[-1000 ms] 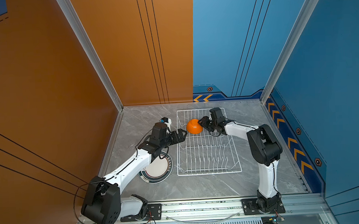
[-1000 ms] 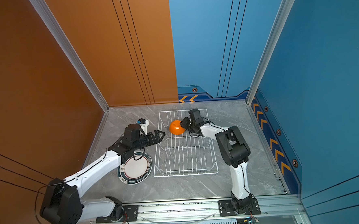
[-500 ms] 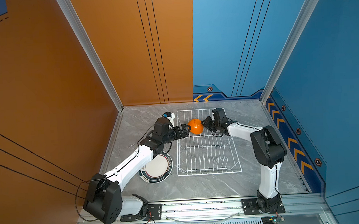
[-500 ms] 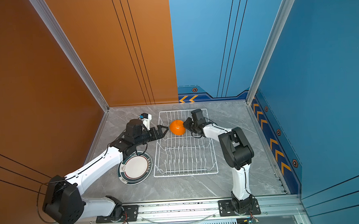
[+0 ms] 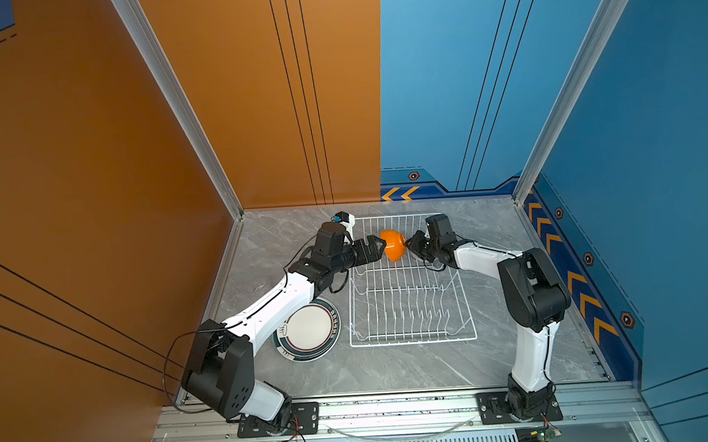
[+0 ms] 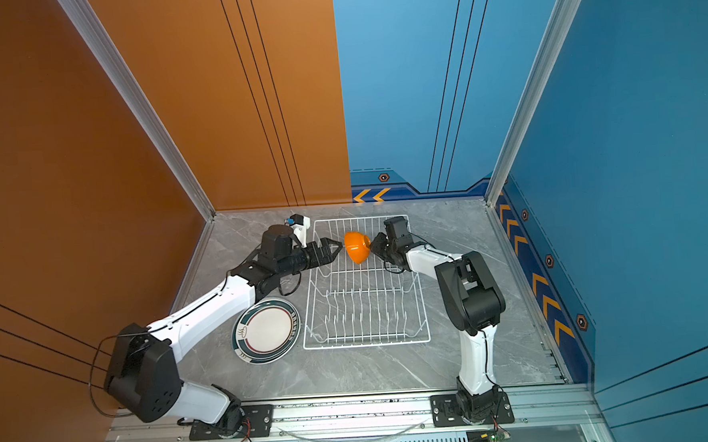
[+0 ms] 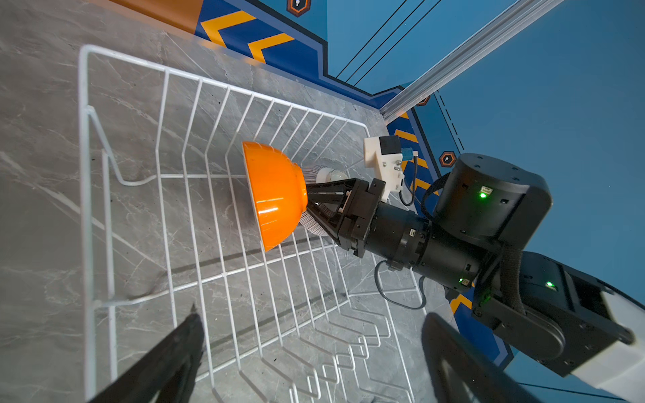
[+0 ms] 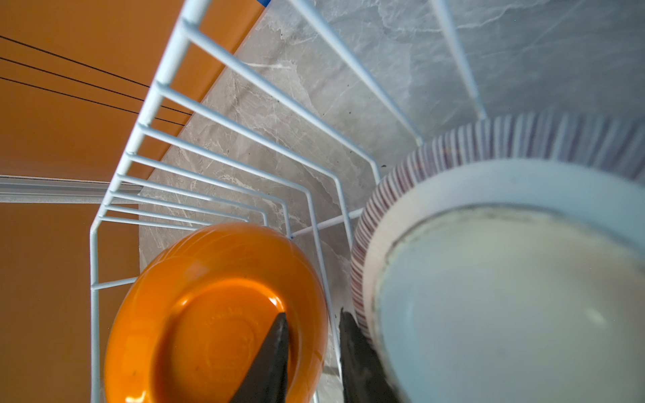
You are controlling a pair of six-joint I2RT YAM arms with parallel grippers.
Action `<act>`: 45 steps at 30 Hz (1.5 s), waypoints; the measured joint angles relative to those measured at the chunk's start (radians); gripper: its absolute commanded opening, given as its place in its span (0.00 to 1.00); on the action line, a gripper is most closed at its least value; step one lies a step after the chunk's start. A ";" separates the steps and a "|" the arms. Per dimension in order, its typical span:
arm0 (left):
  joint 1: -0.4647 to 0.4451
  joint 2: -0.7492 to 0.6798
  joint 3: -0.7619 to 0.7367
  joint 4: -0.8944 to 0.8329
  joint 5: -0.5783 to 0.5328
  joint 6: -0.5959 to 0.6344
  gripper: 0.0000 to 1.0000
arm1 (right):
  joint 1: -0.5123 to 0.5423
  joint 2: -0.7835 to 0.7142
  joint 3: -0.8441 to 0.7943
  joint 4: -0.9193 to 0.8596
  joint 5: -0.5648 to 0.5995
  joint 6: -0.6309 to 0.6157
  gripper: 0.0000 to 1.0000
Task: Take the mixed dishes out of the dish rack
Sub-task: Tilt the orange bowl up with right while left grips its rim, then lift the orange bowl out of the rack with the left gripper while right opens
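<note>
Orange bowl (image 5: 393, 245) standing on edge in the far end of the dish rack (image 5: 412, 342) in both top views, mouth turned toward the rack's left side, base toward its right, axis lying across the rack's width. Pinched at the base by the right gripper (image 5: 408, 244), jaws set narrow. Left gripper (image 5: 380, 247) spread wide, holding nothing, tips in over the rack's left rim, just beside the bowl's mouth. Striped plate (image 5: 308, 328) flat on the table (image 5: 393, 373) just left of the rack, partly under the left arm (image 5: 273, 305). Bare table in front of the rack and right of it.

From the left wrist: bowl (image 7: 275, 195) down at the rack's wires (image 7: 83, 174), far rim close behind, open prong rows toward the near end. Ribbed white bowl (image 7: 311, 225) glimpsed behind the right gripper (image 7: 307, 206).

From the right wrist: one finger (image 8: 272, 349) across the orange foot ring, the other just beside the ribbed bowl (image 8: 488, 279), inside the rack's far end.
</note>
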 measured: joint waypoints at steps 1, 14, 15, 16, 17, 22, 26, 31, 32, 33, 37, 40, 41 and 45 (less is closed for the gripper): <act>0.002 0.016 0.006 0.011 0.010 -0.009 0.98 | 0.000 0.000 0.000 0.000 -0.001 0.000 0.27; 0.010 0.257 0.121 0.137 0.146 -0.151 0.99 | -0.008 0.000 -0.006 0.010 -0.013 0.000 0.28; 0.011 0.264 0.121 0.138 0.146 -0.154 0.98 | -0.008 0.000 -0.007 0.012 -0.014 0.000 0.27; 0.011 0.271 0.121 0.142 0.146 -0.157 0.98 | -0.009 0.000 -0.008 0.014 -0.016 0.000 0.27; 0.011 0.277 0.122 0.144 0.146 -0.158 0.98 | -0.010 0.000 -0.008 0.015 -0.018 0.000 0.27; 0.016 0.327 0.156 0.151 0.146 -0.157 0.95 | -0.015 0.000 -0.010 0.016 -0.033 0.000 0.27; 0.016 0.364 0.186 0.153 0.146 -0.154 0.90 | -0.016 0.000 -0.010 0.016 -0.037 0.000 0.27; 0.017 0.416 0.223 0.155 0.146 -0.153 0.84 | -0.017 0.000 -0.010 0.016 -0.041 0.000 0.28; 0.017 0.423 0.229 0.155 0.147 -0.152 0.81 | -0.017 0.000 -0.010 0.016 -0.041 0.000 0.28; 0.017 0.432 0.236 0.156 0.147 -0.151 0.80 | -0.017 0.000 -0.010 0.016 -0.043 0.000 0.28; 0.016 0.443 0.248 0.159 0.152 -0.145 0.71 | -0.020 0.000 -0.010 0.016 -0.052 0.000 0.28; 0.015 0.452 0.261 0.153 0.154 -0.136 0.67 | -0.022 0.000 -0.011 0.016 -0.058 0.000 0.28; 0.015 0.459 0.268 0.152 0.154 -0.135 0.66 | -0.023 0.000 -0.011 0.016 -0.059 0.000 0.28; 0.017 0.483 0.289 0.157 0.158 -0.146 0.59 | -0.025 0.000 -0.011 0.016 -0.063 0.000 0.28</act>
